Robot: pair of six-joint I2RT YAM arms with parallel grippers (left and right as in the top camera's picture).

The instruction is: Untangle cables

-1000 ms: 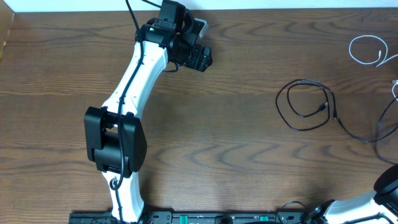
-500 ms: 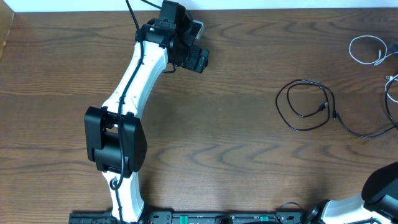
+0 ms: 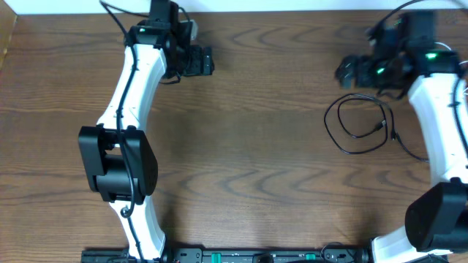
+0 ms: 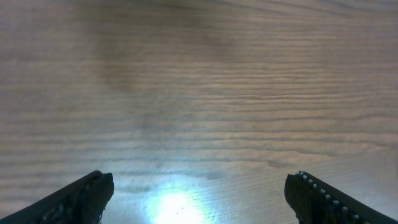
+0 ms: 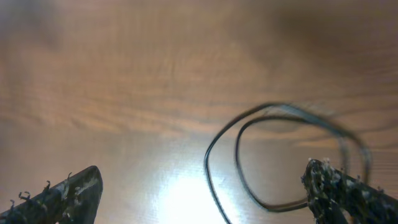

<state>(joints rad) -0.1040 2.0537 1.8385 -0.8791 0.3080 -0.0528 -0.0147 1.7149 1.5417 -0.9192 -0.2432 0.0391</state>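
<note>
Starting at the near edge in the overhead view, we see a black base rail from which both arms reach across the wooden table. The left arm rises along the left side, and the right arm rises along the right side. Between near and far, on the right half of the table, lies the black cable. It is coiled in a loose double loop with a small plug end resting inside the ring. One strand trails off to the right until the right arm hides it. Just beyond the far side of that loop is the right end effector. Its fingers are spread wide and released, with nothing between them. Its wrist camera shows the blurred loop lying on the wood ahead, reaching toward the right-hand finger, and we cannot tell whether the two touch. At the far left, well apart from the cable, is the left end effector, pointing toward the table's middle. It is also released, and its wrist camera shows two dark fingertips at the lower corners with only bare wood grain and a bright glare patch between them.
</note>
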